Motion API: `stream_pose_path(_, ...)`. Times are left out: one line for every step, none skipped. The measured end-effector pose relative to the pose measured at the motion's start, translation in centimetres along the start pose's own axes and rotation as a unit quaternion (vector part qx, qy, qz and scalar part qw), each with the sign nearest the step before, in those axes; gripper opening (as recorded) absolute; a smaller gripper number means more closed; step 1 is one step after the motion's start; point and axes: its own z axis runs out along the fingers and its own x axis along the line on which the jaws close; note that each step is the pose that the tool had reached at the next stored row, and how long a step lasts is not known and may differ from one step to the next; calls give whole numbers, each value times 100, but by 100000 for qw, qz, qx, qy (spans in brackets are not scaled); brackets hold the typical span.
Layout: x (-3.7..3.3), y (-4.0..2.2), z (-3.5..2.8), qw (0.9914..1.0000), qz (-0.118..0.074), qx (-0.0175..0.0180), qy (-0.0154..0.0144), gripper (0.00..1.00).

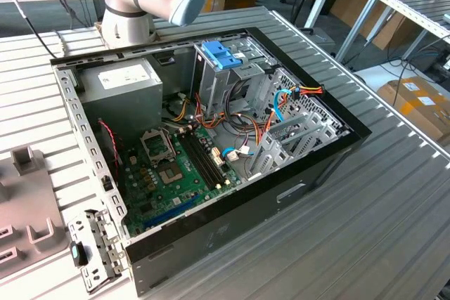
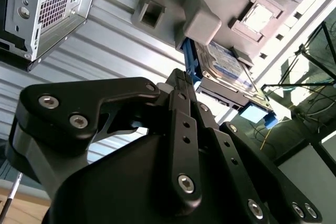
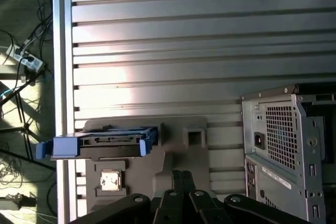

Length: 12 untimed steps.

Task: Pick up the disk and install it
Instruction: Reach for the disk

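Note:
The disk (image 3: pixel 113 141) stands on edge in a grey holder block (image 3: pixel 178 153) on the ribbed table, with blue side rails sticking out at both ends. In the second wrist view the disk (image 2: pixel 227 65) shows its white label with a blue band. My gripper (image 2: pixel 178 81) hangs above the table, a short way from the disk and not touching it. Its black fingers lie close together with nothing between them. In the first wrist view the gripper (image 3: pixel 182 174) points toward the holder block.
An open computer case (image 1: pixel 211 138) lies on the table, with a motherboard, a grey power-supply box (image 1: pixel 123 82) and a drive cage topped by a blue bracket (image 1: pixel 221 54). Its rear panel (image 3: pixel 289 150) stands beside the holder. The holder block (image 1: pixel 21 194) sits at the exterior view's left.

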Motion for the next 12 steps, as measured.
stream_pose_path(0, 3, 1, 99999, -326, 124, 10, 11)
stream_pose_path(0, 13, 5, 99996, -750, 406, 13, 11)
stream_pose_path(1, 19, 7, 99993, -1020, 633, 29, 11)
stream_pose_path(1, 30, 11, 99987, -1364, 866, 52, 11)
stream_pose_path(1, 42, 17, 99981, -1666, 1014, 60, 11)
stream_pose_path(2, 57, 26, 99973, -2015, 1122, 66, 11)
stream_pose_path(2, 65, 31, 99968, -2249, 1158, 79, 11)
stream_pose_path(3, 73, 40, 99960, -2573, 1169, 83, 11)
stream_pose_path(4, 77, 46, 99954, -2794, 1171, 80, 11)
stream_pose_path(10, 81, 51, 99947, -3025, 1179, 88, 11)
stream_pose_path(19, 82, 53, 99940, -3241, 1199, 112, 11)
stream_pose_path(35, 83, 57, 99933, -3459, 1201, 112, 11)
